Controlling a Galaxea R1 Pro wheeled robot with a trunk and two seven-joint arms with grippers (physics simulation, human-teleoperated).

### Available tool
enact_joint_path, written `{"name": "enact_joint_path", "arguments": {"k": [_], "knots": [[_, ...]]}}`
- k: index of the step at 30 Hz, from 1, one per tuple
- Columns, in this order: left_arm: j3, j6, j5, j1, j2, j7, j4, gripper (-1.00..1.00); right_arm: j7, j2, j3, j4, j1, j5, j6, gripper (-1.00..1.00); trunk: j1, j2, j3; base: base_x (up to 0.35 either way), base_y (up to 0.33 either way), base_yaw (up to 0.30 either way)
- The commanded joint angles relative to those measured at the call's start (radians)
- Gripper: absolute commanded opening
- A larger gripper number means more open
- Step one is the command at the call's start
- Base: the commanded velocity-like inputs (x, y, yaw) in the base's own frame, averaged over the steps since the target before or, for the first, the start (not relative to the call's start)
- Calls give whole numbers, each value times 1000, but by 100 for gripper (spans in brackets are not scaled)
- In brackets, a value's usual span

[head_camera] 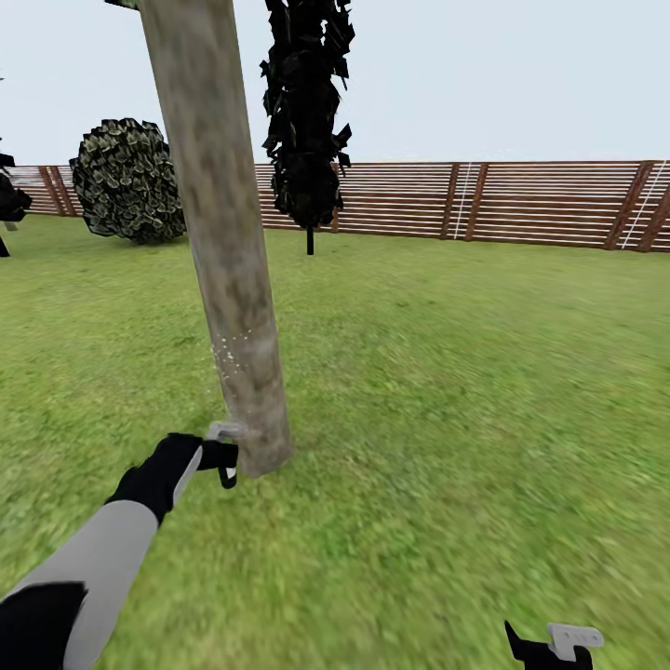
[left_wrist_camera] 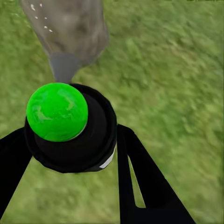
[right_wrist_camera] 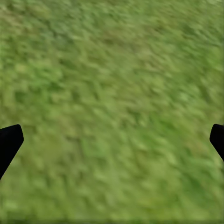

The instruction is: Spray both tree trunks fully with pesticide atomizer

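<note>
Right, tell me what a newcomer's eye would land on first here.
The thick tree trunk dominates the head view, with white pesticide specks low on its bark. At its base the left gripper holds the pesticide atomizer, whose bright green ball stands out in the left wrist view.

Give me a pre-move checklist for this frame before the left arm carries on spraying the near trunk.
1. Atomizer held: ok. The left gripper is shut on the pesticide atomizer, seen between its fingers.
2. Aim: ok. The atomizer sits low beside the near tree trunk, facing it.
3. Pesticide landing: ok. White specks show on the lower bark.
4. Trunk fully covered: not ok. Specks sit in one low patch; the bark above is bare.
5. Second tree sprayed: cannot tell.
6. Right gripper free: ok. It is open over the grass, holding nothing.
</note>
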Motion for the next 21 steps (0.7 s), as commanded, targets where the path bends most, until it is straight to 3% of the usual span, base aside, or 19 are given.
{"name": "enact_joint_path", "arguments": {"k": [1, 8, 11, 12, 15, 21], "knots": [[1, -18, 1, 0, -1, 5, 20, -100, 0, 0, 0, 0, 0, 0, 0, 100, 0, 0, 0, 0, 0, 0], [15, -39, -1, 9, 0, 24, 51, -100, 0, 0, 0, 0, 0, 0, 0, 100, 0, 0, 0, 0, 0, 0], [60, -89, 19, 47, -3, 82, 52, -100, 0, 0, 0, 0, 0, 0, 0, 100, 0, 0, 0, 0, 0, 0], [76, -165, 37, 81, -25, 180, 59, -100, 0, 0, 0, 0, 0, 0, 0, 100, 0, 0, 0, 0, -174, 154], [77, -180, 45, 92, -76, 198, 70, -100, -1, 0, -1, -1, 0, -1, 0, 100, 0, 0, 0, 44, -245, 182], [79, -185, 46, 114, -81, 200, 71, -100, -2, -1, -1, -2, 0, -1, 0, 100, 0, 0, 0, 147, -257, 22]]}}
